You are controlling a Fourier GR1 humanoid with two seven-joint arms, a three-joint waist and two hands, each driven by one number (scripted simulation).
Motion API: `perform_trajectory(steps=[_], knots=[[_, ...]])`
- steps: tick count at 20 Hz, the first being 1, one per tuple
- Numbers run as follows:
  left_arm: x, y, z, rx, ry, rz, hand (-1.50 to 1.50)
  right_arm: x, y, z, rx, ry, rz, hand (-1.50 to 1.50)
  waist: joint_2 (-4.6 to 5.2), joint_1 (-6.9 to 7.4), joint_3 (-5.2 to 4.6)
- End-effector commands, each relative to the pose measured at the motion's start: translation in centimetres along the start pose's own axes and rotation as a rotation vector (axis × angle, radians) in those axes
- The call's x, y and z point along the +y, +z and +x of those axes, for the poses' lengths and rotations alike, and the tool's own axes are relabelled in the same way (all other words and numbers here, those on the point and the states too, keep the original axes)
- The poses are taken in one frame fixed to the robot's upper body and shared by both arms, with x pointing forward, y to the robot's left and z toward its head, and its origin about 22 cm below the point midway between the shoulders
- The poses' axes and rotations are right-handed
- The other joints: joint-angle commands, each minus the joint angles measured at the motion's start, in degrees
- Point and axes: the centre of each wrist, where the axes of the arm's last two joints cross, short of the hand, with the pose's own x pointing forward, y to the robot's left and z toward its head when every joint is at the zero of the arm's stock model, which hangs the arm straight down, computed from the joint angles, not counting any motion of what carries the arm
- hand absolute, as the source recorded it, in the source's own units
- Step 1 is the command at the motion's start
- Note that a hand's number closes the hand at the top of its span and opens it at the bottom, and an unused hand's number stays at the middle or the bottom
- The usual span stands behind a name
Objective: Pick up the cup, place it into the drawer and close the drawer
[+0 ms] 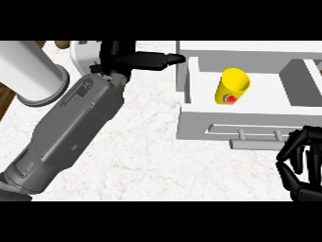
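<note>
The cup (pixel 233 86), yellow with a red mark near its base, stands upright inside the open drawer (pixel 250 116) at the upper right of the frame. It rests in the left part of the drawer's cavity, near the left wall. Placement appears complete; closing the drawer remains.

Hand states:
- The left hand (pixel 141 59), at the upper centre of the frame, has its fingers extended toward the drawer's left wall. It holds nothing. The fingertips sit just beside the wall's upper corner.
- The right hand (pixel 311 158), at the lower right, has its fingers curled with nothing visible inside them. It sits just below and to the right of the drawer handle (pixel 250 133).

Risks from this state:
- The left fingertips are near the drawer's left wall. If they are not withdrawn before closing, the moving drawer can drag against them.
- A push from the right hand lands off-centre on the drawer front. This can skew the drawer and make it bind.
- The cup stands loose. An abrupt push can tip it within the cavity.

Inventory:
- Cups: one.
- Drawers: one, with one handle.
- Hands: two.
- White cylinder (pixel 24 71), upper left: one.
</note>
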Motion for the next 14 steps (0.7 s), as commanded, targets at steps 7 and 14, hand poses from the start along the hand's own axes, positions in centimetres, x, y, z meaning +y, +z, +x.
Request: perform_trajectory(steps=[7,14], knots=[[10.0,7.4,2.6,0.026,0.013,0.062,-1.50,2.2,-1.1,-0.7,0.107,0.126,0.015,1.50,0.32,-0.12,0.00],[13.0,11.6,1.1,0.028,0.039,0.056,-1.50,1.7,-1.8,-3.2,0.110,0.499,0.189,1.50,0.51,0.39,0.02]])
